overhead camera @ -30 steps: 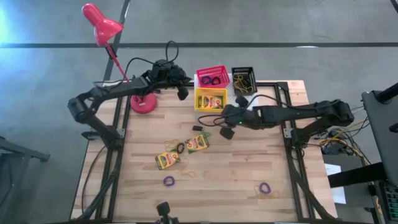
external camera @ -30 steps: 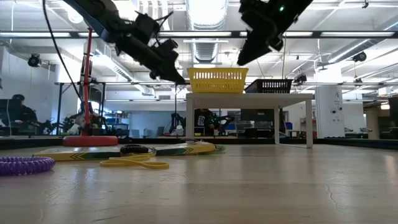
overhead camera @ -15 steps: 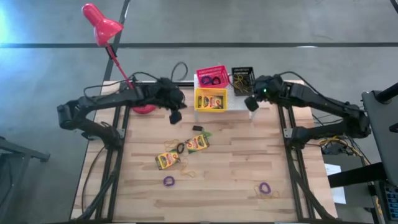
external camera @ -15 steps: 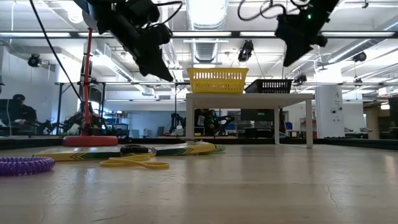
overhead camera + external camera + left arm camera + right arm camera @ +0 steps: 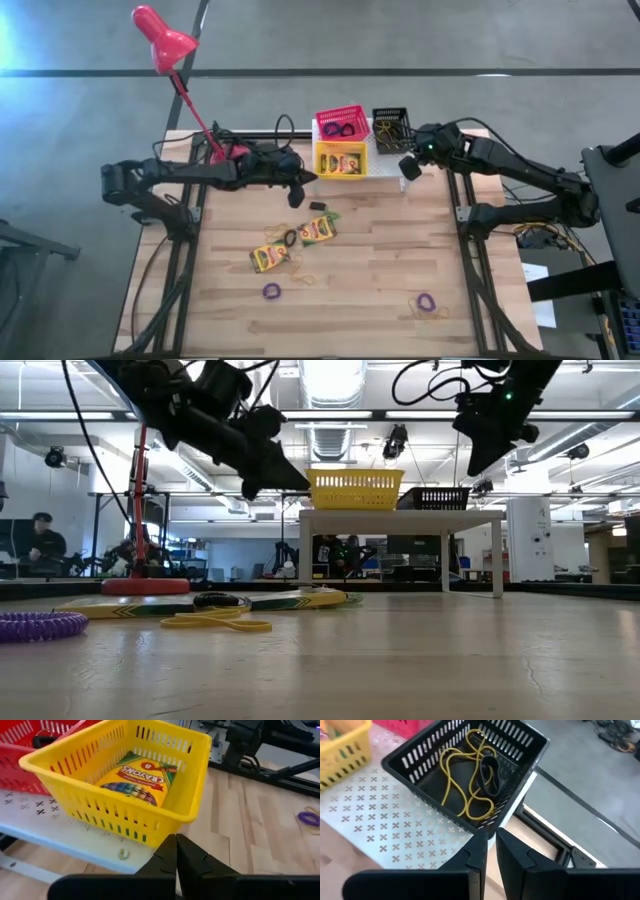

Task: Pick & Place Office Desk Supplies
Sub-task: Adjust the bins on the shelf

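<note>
Three mesh baskets (image 5: pixel 340 158); two crayon boxes (image 5: pixel 319 230) on table.

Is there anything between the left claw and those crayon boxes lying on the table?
One small thing. The left gripper hangs above the table beside the yellow basket. The nearest crayon box lies on open wood, with only a small black piece along the way, flat on the table.

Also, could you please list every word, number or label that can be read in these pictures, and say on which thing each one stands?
"CRAYONS": on the crayon box lying inside the yellow basket, left wrist view.
"8": on that box, above the word.
The two crayon boxes on the table: their print is too small to read.
The black basket, the pink-red basket and the perforated shelf: no text visible.
</note>
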You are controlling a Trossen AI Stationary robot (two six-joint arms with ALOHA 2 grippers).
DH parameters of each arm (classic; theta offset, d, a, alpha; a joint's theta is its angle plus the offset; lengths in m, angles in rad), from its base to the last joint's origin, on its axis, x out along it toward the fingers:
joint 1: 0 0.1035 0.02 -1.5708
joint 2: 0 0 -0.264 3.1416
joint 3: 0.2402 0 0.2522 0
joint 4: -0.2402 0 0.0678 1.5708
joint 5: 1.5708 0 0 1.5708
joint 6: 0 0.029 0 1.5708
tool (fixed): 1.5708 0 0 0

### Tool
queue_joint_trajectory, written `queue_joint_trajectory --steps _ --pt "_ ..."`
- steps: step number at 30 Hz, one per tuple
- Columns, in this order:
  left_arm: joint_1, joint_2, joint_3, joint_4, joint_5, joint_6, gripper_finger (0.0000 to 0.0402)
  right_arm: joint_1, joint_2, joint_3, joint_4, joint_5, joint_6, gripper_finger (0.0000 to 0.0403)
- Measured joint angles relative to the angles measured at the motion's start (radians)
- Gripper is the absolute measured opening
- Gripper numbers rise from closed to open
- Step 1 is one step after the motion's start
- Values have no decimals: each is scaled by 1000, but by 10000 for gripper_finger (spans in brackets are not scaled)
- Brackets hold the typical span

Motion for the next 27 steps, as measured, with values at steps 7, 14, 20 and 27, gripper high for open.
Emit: queue_joint_trajectory --steps 7,14,20,27 --pt "0 37 6 42 -14 -33 3 2 0 -1 0 -45 -6 34" --pt "0 37 4 70 -17 -36 3 -28 2 -52 61 -18 -11 34" --pt "0 -37 4 -14 -23 -28 3 -162 20 -38 183 -30 -107 34" --pt "0 -137 -2 -114 -48 -20 3 -419 134 25 355 -382 -241 34"
